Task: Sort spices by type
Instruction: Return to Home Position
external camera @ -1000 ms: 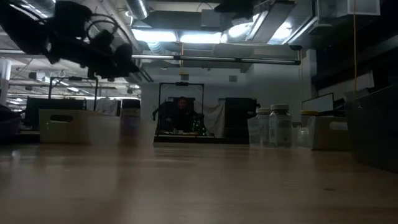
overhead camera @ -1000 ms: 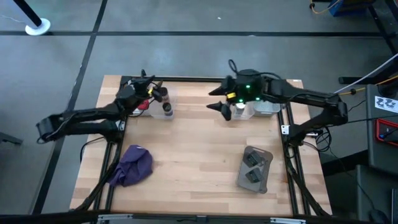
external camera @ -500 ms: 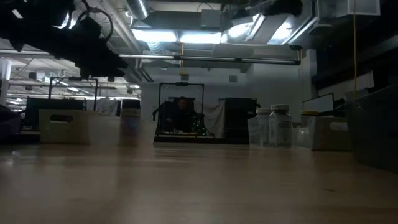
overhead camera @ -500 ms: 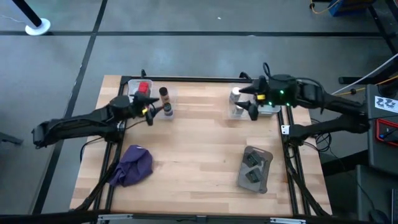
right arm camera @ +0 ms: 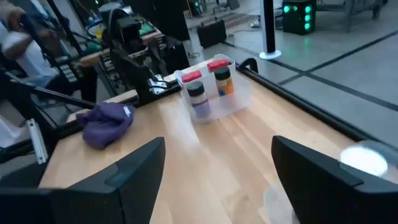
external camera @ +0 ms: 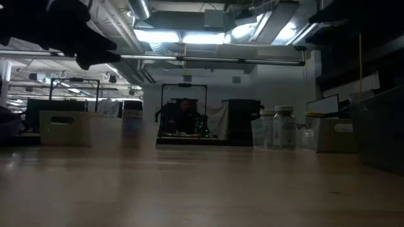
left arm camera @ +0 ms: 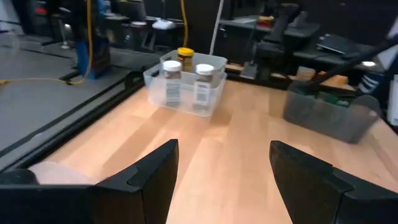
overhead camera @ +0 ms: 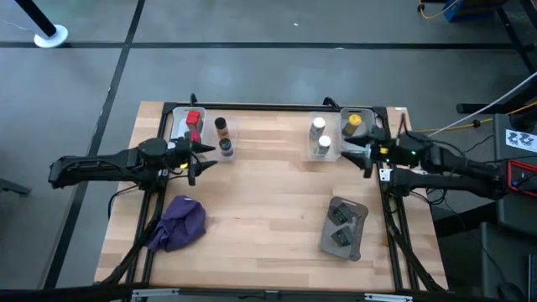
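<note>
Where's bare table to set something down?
Biggest bare patch: middle of the wooden table, bordered by the purple cloth, the flat grey pouch, the left clear plastic bin and the right clear plastic bin. The strip between the bins is bare. Crowded: the two bin corners, with the open left gripper and right gripper beside them.

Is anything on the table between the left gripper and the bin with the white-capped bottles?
Nothing visible does. Only bare table lies between the left gripper and the bin holding the white-capped bottles; the purple cloth sits off to one side.
</note>
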